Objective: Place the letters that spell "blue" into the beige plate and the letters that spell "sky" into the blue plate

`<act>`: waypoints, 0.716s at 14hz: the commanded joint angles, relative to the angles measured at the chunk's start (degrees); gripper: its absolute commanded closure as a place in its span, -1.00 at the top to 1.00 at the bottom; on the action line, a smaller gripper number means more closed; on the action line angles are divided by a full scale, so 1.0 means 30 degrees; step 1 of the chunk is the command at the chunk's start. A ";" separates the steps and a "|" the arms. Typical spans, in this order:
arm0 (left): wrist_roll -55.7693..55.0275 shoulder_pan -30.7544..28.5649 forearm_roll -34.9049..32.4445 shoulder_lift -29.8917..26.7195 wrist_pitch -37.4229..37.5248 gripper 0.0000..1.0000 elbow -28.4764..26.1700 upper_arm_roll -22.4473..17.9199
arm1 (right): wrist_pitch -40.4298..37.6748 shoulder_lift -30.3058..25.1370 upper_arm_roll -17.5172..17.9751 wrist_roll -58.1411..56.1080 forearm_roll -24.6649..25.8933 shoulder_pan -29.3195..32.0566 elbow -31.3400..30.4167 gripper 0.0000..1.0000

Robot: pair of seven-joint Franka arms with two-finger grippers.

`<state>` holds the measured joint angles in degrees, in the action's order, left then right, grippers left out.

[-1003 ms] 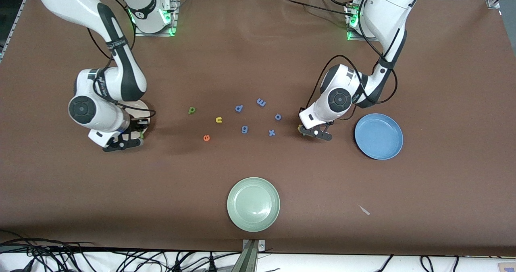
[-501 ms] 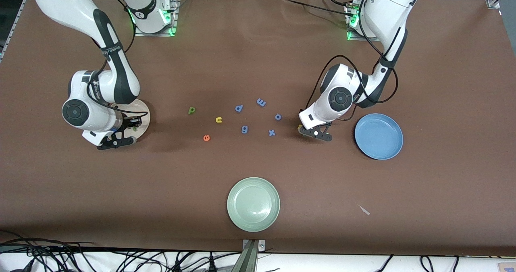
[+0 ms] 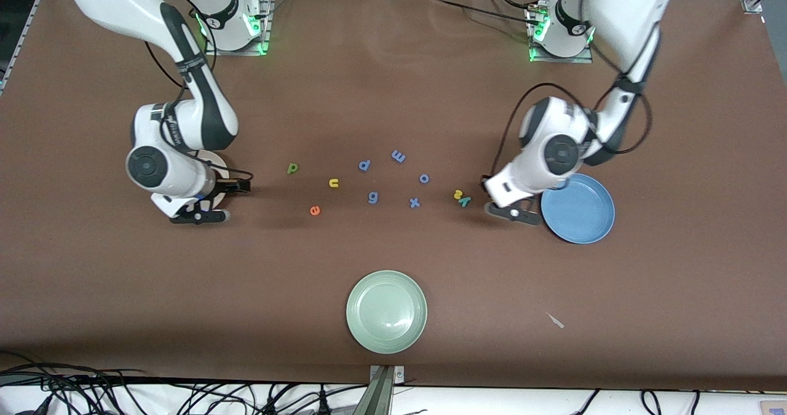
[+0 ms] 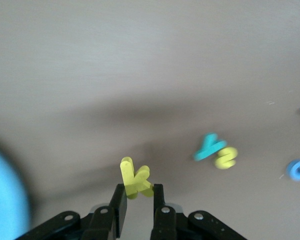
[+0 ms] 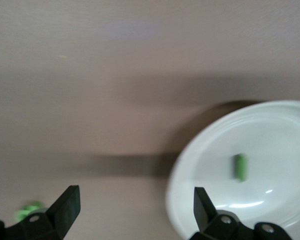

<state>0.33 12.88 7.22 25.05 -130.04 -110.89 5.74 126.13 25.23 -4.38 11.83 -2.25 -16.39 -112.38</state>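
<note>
Brown worktop (image 3: 393, 83) below me: my left hand (image 4: 138, 200) pinches the yellow k (image 4: 135, 177) just beside the blue plate (image 3: 593, 230), toward the letters, while my right hand (image 5: 135, 205) hangs spread beside the beige plate (image 5: 290, 130) holding the green l (image 5: 240, 167).

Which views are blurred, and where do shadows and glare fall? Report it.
Front view: sharp, soft shadow beside the right hand. Left wrist view: yellow k crisp in the left hand, blue plate smeared. Right wrist view: soft throughout, glare on the beige plate.
</note>
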 commanded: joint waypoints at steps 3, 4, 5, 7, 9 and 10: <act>0.5013 -0.2942 0.0171 -0.0732 0.0634 -1.00 -0.1152 0.0020 | 0.1748 -0.1317 0.2131 0.5280 -0.0130 0.0043 -0.2141 1.00; 0.5395 -0.3148 -0.0380 -0.0500 0.0546 -1.00 -0.1123 -0.0155 | 0.2714 -0.1552 0.2251 0.5750 -0.0130 0.0014 -0.2961 1.00; 0.5457 -0.3208 -0.1053 -0.0352 0.0516 -1.00 -0.1094 -0.0331 | 0.3767 -0.1641 0.2542 0.6335 -0.0130 0.0014 -0.3753 1.00; 0.5165 -0.3180 -0.1089 -0.0351 0.0516 -0.47 -0.1007 -0.0332 | 0.5732 -0.1555 0.3508 0.7769 -0.0130 -0.0015 -0.4985 1.00; 0.5165 -0.3062 -0.0943 -0.0234 0.0429 0.10 -0.0889 -0.0332 | 0.6647 -0.1176 0.3775 0.8420 -0.0100 -0.0337 -0.5400 1.00; 0.5194 -0.3062 -0.0943 -0.0233 0.0167 0.17 -0.0918 -0.0332 | 0.6823 -0.0999 0.3775 0.8479 -0.0100 -0.0367 -0.5401 1.00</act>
<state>15.27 3.43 5.25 24.27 -128.51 -113.94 4.78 144.59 22.83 6.73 36.03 -2.25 -17.36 -126.85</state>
